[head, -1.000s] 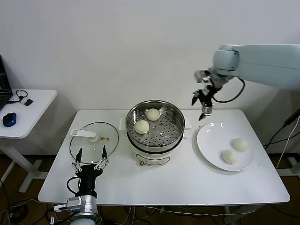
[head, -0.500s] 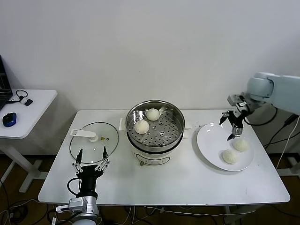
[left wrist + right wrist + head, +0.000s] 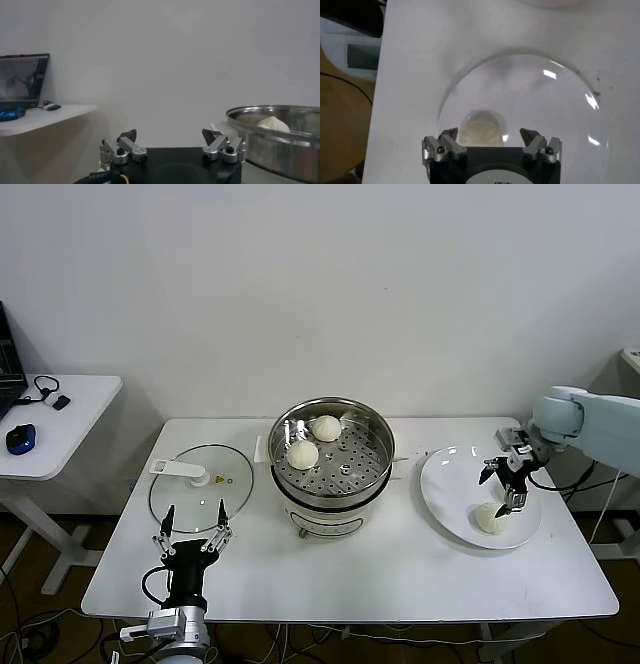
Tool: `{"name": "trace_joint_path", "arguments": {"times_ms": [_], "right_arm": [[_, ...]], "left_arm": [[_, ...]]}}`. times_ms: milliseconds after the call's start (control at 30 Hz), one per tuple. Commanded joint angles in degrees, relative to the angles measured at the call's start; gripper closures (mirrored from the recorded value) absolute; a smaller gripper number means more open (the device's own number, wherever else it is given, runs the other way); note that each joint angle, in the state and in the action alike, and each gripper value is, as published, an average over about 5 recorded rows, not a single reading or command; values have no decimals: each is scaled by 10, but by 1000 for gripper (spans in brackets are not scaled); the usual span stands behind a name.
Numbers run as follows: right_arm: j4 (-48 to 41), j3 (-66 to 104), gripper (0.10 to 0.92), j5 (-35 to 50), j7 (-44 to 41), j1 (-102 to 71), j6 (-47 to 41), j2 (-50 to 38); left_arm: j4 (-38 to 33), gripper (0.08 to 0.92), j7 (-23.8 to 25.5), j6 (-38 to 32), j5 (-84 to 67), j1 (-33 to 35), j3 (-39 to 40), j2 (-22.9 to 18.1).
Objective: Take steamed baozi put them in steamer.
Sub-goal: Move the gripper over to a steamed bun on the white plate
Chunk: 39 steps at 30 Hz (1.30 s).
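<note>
With two baozi [image 3: 302, 453] already in the steamer [image 3: 331, 462], the right gripper [image 3: 506, 480], jaws wide, should probably centre over the plate's [image 3: 445, 484] nearer bun [image 3: 489, 518] before closing gently.

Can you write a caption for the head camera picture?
Right gripper open over a baozi on the plate; two more sit in the steamer.

A plain white wall [image 3: 320, 284] fills the back of the room, evenly lit. In front of it stands a white rectangular worktop [image 3: 350, 574], and to its left a smaller white side table [image 3: 60, 424] (carrying a blue mouse [image 3: 19, 439] and a laptop's edge [image 3: 10, 359]). Brown floor [image 3: 30, 584] with loose cables [image 3: 30, 624] shows below.
</note>
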Motion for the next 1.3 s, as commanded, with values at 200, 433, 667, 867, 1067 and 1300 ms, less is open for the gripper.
{"name": "trace_joint_path", "arguments": {"times_ms": [200,433,667,867,1067,1300], "right_arm": [[-60,89,203,-55,0,-110,12,-8],[-70,102,203,-58,2,-127,11,-6],[-87,112,203,-59,3,-136,12,4],[-76,105,203,-62,-2,-131,9,3],[-73,101,214,-65,-3,-128,9,2],[-69,103,321,-71,0,-126,7,3]], "left_arm": [[6,177,0,-2,0,0,-2,-16],[9,177,-1,-2,0,-2,-1,-14],[9,177,-1,-3,-1,-1,-3,-12],[7,177,-2,-3,-2,-1,-3,-11],[6,177,-2,-3,-2,-1,-2,-12],[3,177,-2,-4,-2,1,-2,-12]]}}
